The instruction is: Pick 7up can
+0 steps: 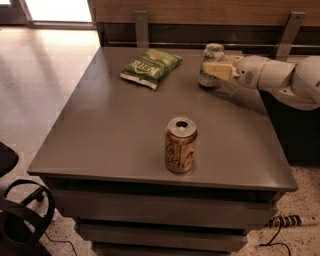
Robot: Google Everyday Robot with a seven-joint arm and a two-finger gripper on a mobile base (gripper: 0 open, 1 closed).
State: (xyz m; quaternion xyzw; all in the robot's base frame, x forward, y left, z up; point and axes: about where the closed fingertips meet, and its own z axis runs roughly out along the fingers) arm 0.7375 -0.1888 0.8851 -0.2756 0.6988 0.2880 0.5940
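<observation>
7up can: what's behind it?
Behind the 7up can is a dark rail below wood panelling. The gripper, at the table's far right, covers the can's middle.
</observation>
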